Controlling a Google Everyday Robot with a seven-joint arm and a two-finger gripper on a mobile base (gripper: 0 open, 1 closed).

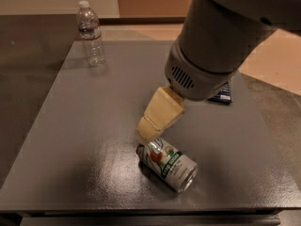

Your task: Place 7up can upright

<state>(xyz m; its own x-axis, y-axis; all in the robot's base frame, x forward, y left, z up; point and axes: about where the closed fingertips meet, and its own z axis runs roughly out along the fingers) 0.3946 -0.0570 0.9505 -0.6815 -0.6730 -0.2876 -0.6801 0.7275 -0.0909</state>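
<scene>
The 7up can [167, 164] lies on its side near the front of the grey table [84, 126]. It is silver-white with a green band and a red spot, and its top end points to the front right. My gripper [145, 133] is beige and hangs from the big grey arm [211, 55]. Its tip is well above the can. The gripper does not hold the can.
A clear plastic water bottle [91, 33] stands upright at the table's back left. A flat dark blue snack packet [221, 94] lies at the right, partly hidden behind the arm. The table's front edge is just below the can.
</scene>
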